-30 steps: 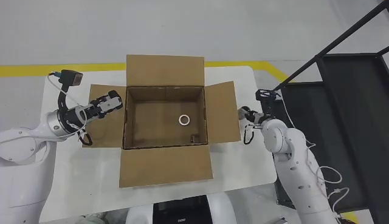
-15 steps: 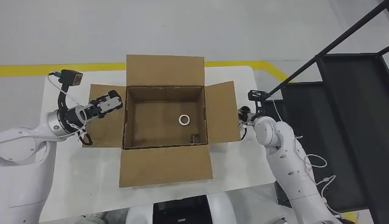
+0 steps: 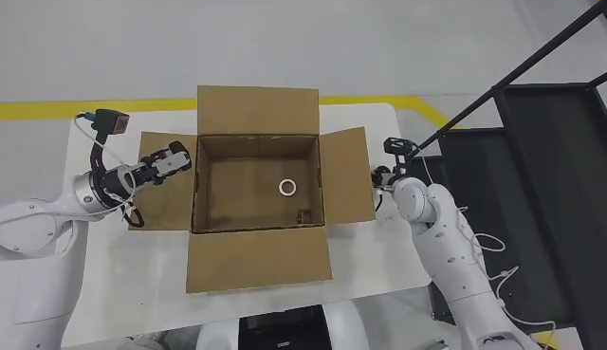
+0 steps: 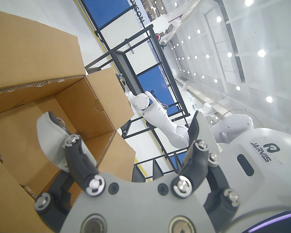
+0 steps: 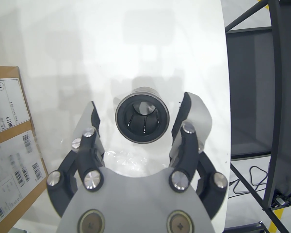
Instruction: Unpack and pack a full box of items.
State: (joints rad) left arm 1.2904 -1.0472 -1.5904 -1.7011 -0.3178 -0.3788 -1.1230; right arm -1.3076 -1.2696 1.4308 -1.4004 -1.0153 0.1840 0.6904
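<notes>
An open cardboard box (image 3: 258, 132) stands in the middle of the white table (image 3: 379, 255), all its flaps folded out. On its floor lie a white ring (image 3: 287, 188) and a small dark item (image 3: 303, 218) near one corner. My left gripper (image 3: 177, 157) (image 4: 122, 120) hangs open over the flap on its side, with nothing between its fingers. My right gripper (image 3: 379, 179) (image 5: 140, 103) is open just past the opposite flap. A black cylindrical bearing (image 5: 142, 124) stands upright on the table between its fingers, and neither pad touches it.
A black metal rack (image 3: 531, 160) stands right beside the table edge near my right arm. The flap near my right gripper carries printed labels (image 5: 9, 122). Bare table lies beyond the bearing.
My right arm has swung in toward the box flap, its wrist shifting a little that way. The left arm and the box contents have not moved.
</notes>
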